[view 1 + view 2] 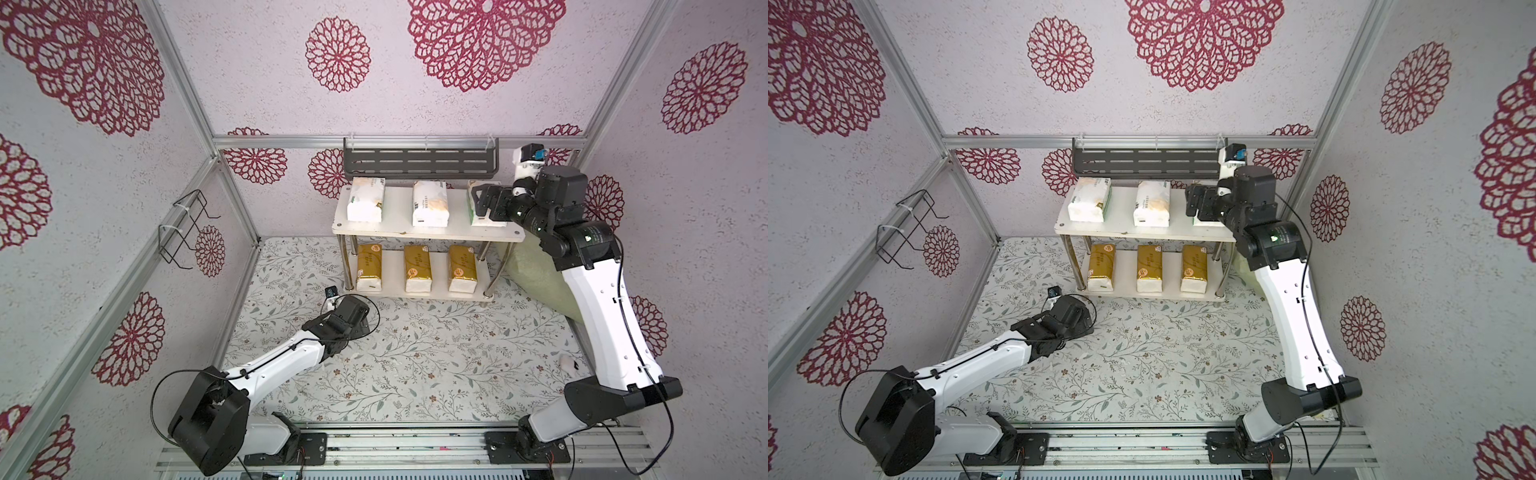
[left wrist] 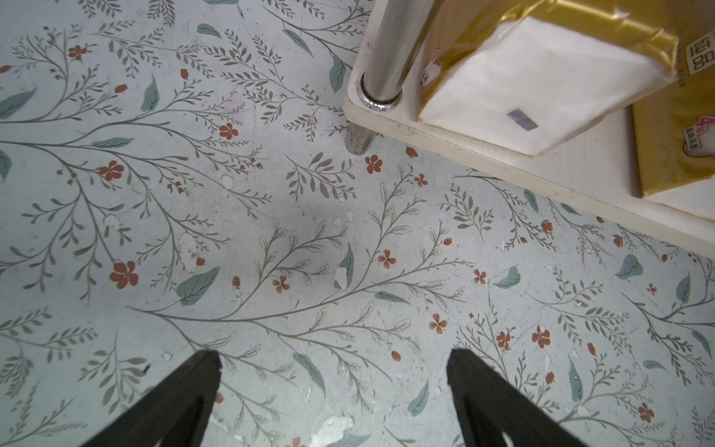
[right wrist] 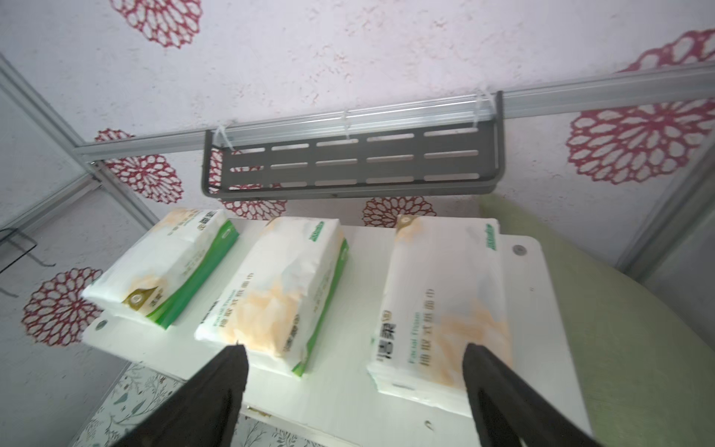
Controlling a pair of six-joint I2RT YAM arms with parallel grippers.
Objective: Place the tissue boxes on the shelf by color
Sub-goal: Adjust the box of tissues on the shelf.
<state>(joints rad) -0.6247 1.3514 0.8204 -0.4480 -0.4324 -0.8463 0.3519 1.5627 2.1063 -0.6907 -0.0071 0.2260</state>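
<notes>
Your white tissue boxes point(image 1: 430, 203) sit atop the shelf point(image 1: 398, 212), gold ones point(image 1: 417, 266) on its lower board; left pincer point(image 2: 332, 356) and right pincer point(image 3: 356, 350) are spread, empty; packs look soft, light, slick, so pinch mid-body across the long sides.

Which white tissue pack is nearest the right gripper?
The end pack beside the right arm, which the right gripper overlaps; the other two lie farther off.

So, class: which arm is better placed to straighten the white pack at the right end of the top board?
Right. The right gripper hangs open directly at that white pack on the top board; the left gripper is low over the table, beside the lower board's gold packs.
</notes>
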